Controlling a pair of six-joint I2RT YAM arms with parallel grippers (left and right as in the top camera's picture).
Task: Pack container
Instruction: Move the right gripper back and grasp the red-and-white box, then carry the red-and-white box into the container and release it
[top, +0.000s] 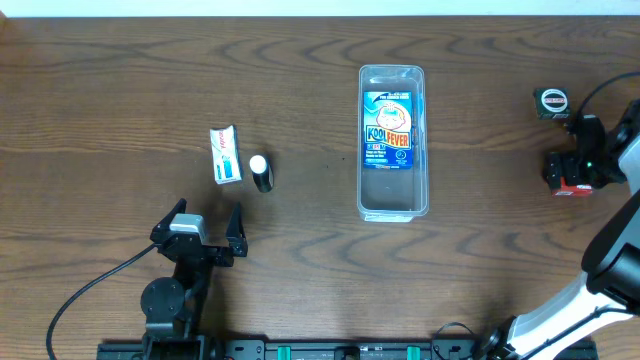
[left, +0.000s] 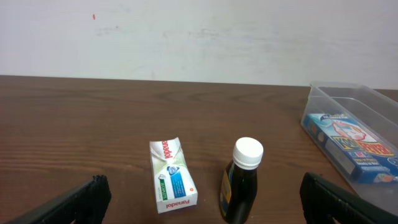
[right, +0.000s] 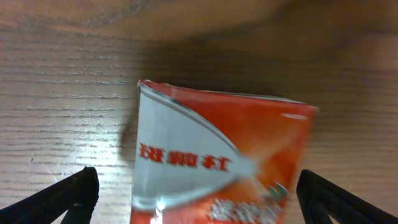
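Left gripper (top: 208, 215) gapes wide and empty near a white box (top: 225, 154) and a dark bottle (top: 261, 172), the clear container (top: 392, 198) holding a blue box (top: 389, 128) beyond them, while the right gripper (right: 196, 183) stands wide over a red box (right: 249, 143).

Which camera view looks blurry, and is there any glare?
Right wrist view: the red and white box is too close, its print smeared and soft. Left wrist view: sharp, the bottle crisp. Overhead view: sharp, faint glints on the container rim.
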